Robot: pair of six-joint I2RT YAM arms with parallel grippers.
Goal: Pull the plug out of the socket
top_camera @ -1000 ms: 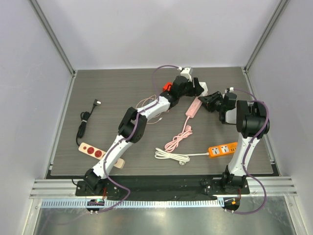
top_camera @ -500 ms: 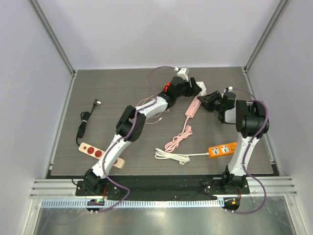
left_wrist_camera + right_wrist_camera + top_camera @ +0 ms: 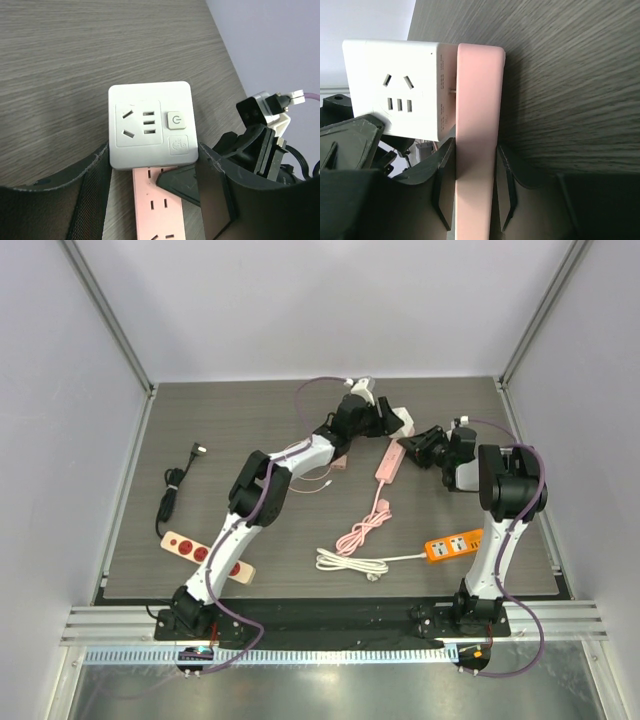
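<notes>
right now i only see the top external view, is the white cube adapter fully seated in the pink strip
observer: no, the right wrist view shows a metal prong bare in a gap between the white cube adapter and the pink power strip
operator: does the right hand actually have the strip
observer: yes, the right hand is clamped across the strip's thickness, just below the cube

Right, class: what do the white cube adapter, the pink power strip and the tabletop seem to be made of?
White cube adapter: likely moulded plastic, smooth matte faces. Pink power strip: plastic too, satin sheen. Tabletop: grey wood-grain, possibly laminate.
</notes>
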